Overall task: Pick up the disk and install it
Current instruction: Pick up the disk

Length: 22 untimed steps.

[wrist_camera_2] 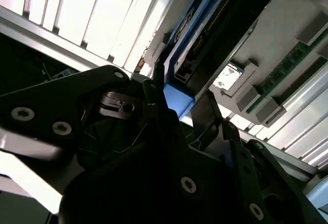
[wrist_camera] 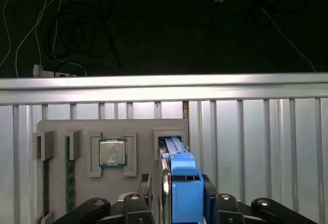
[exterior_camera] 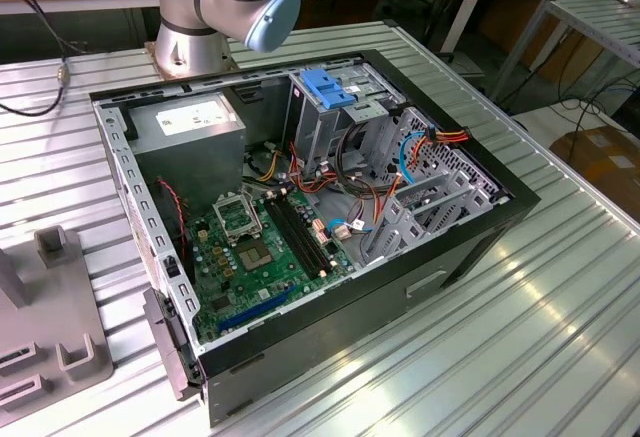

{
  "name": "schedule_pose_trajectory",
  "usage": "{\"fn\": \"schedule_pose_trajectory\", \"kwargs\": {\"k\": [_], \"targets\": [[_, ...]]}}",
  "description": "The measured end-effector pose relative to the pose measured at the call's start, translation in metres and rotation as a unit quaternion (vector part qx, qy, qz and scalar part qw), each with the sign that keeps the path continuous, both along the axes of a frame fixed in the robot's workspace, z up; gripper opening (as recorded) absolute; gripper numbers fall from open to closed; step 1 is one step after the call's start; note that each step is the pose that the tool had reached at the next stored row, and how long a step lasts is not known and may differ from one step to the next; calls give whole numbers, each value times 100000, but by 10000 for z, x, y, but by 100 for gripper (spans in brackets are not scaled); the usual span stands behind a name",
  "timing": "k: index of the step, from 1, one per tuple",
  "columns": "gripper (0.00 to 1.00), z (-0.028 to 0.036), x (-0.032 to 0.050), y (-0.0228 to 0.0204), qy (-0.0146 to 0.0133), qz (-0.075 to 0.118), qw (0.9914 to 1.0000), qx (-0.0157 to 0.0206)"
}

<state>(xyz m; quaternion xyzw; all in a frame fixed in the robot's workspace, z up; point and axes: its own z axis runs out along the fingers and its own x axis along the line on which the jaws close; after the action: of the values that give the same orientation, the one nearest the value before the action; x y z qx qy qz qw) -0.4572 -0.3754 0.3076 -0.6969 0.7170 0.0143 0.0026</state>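
- Ribbed aluminium table (exterior_camera: 560, 347) carries a grey fixture tray (exterior_camera: 60, 357). An open computer case (exterior_camera: 480, 242) sits just beside the tray, toward the exterior view's right.
- In the first wrist view, the disk (wrist_camera: 185, 185) stands on edge in a slot of the tray, with its blue carrier facing the camera.
- The gripper (wrist_camera: 178, 196) straddles the disk above the tray, its fingers (wrist_camera: 146, 188) on both sides, not yet pinching it.
- A processor chip (wrist_camera: 112, 153) lies in a tray recess just beside that slot.
- A memory stick (wrist_camera: 67, 172) sits in a tray slot beyond the chip.
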Motion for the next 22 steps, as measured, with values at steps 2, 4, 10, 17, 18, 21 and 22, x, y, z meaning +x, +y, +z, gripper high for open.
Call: {"fn": "schedule_pose_trajectory", "kwargs": {"k": [2, 4, 10, 17, 18, 21, 22], "targets": [[49, -101, 0, 10, 5, -9, 100000, -7], [49, -103, 0, 20, -4, 0, 100000, -3], [49, -99, -4, 26, -19, 1, 100000, -9], [49, -78, -5, 26, -46, 2, 100000, -26], [49, -78, -6, 26, -47, 2, 100000, -26], [41, -80, -6, 26, -17, 23, 100000, -42], [41, -84, -6, 26, -20, 50, 100000, -40]]}}
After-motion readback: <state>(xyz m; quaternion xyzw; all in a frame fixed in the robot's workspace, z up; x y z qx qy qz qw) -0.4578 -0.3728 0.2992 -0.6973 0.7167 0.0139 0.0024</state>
